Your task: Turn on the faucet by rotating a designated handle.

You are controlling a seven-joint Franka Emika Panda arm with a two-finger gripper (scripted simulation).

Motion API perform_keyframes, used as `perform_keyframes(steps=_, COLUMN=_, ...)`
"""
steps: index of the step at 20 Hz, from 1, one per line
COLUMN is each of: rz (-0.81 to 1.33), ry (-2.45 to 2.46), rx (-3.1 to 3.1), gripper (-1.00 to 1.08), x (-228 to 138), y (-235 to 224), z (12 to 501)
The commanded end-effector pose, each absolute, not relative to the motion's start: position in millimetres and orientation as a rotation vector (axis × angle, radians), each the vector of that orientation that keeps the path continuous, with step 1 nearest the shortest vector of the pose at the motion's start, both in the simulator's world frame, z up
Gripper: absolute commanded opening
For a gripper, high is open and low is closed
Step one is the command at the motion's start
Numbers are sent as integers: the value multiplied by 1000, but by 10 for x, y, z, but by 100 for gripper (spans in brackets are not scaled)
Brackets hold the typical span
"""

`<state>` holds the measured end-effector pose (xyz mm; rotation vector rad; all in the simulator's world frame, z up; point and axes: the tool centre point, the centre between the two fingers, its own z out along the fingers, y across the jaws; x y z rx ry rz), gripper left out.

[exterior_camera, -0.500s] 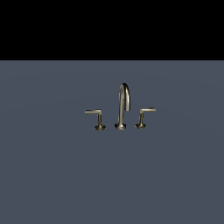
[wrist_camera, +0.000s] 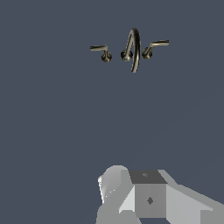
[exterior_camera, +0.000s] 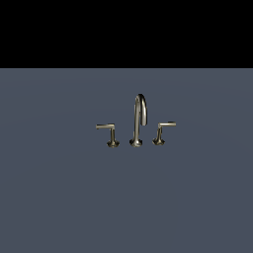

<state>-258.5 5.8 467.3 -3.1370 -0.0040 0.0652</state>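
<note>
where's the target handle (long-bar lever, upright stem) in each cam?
Exterior view: the handle is the lever at the exterior view's left of the set, bar pointing away from the spout.
Wrist view: the handle is far ahead of the claw, not touched.
Shared landmark: the tall arched spout, standing between the two levers.

No text, label, brand, number or sign can be read anywhere: none on the faucet [exterior_camera: 138,121], and none on the plain grey tabletop [exterior_camera: 59,197] in either view.
</note>
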Motion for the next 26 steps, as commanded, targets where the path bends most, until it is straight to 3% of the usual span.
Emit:
perform_keyframes(steps=1, rz=65, ry=30, rx=-3137, gripper=-100, x=-2561, y=103, z=4616)
perform_keyframes(steps=26, rz=49, ry=784, rx=-3034, gripper=-100, x=-1765, y=935, z=3371)
